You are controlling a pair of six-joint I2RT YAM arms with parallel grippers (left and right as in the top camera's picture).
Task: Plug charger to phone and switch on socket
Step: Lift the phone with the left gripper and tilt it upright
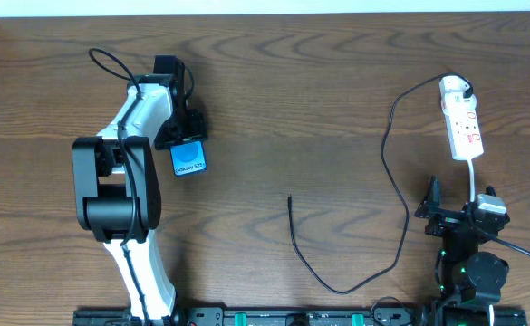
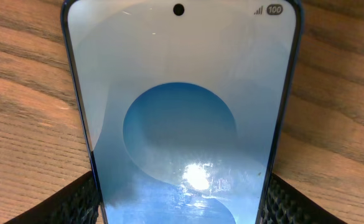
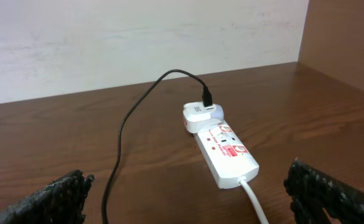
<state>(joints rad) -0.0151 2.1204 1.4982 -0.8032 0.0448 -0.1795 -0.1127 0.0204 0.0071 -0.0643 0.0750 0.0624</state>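
The phone [image 1: 189,159] shows its blue screen at the left of the table, and my left gripper [image 1: 186,141] is shut on it. In the left wrist view the phone [image 2: 180,112] fills the frame, with a black finger pad [image 2: 76,202] against each long edge. The charger [image 1: 393,190] is a thin black cable. It runs from a white adapter [image 3: 200,115] on the socket [image 1: 462,119], loops down and ends with its loose tip [image 1: 289,198] mid-table. My right gripper [image 1: 461,203] stands open just short of the socket [image 3: 228,152], with nothing between its fingers.
The socket's white cord [image 1: 474,177] runs back toward my right arm. A wall [image 3: 138,43] stands behind the table's far edge. Bare wood [image 1: 292,118] lies between the phone and the cable.
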